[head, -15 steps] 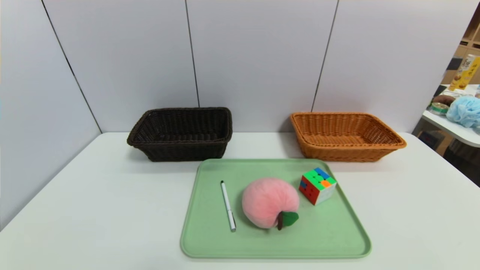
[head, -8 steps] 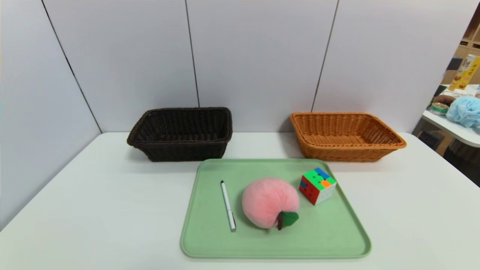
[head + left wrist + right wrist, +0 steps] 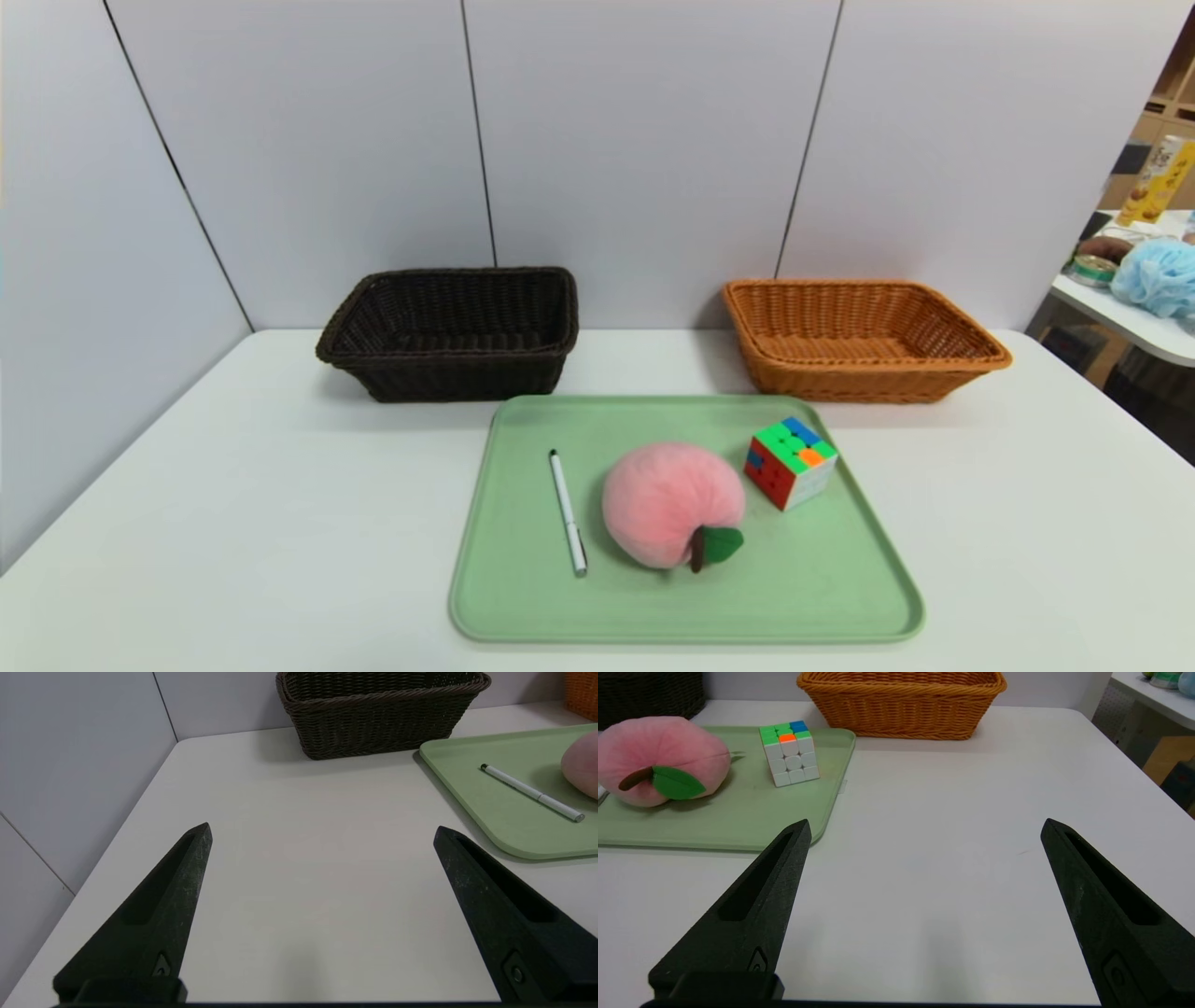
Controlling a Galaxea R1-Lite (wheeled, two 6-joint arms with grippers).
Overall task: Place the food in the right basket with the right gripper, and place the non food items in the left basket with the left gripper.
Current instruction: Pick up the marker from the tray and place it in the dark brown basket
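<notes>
On the green tray [image 3: 822,597] lie a pink plush peach [image 3: 667,502] [image 3: 663,751], a white pen [image 3: 567,511] [image 3: 530,792] to its left, and a multicoloured puzzle cube [image 3: 789,460] [image 3: 789,751] to its right. Behind the tray stand the dark brown left basket [image 3: 453,331] [image 3: 380,711] and the orange-tan right basket [image 3: 859,338] [image 3: 903,702], both holding nothing. My left gripper [image 3: 322,833] hovers open over bare table left of the tray. My right gripper [image 3: 927,828] hovers open over bare table right of the tray. Neither gripper shows in the head view.
The white table [image 3: 233,523] ends at grey wall panels behind the baskets and on the left. A second table [image 3: 1134,322] with clutter stands off to the far right.
</notes>
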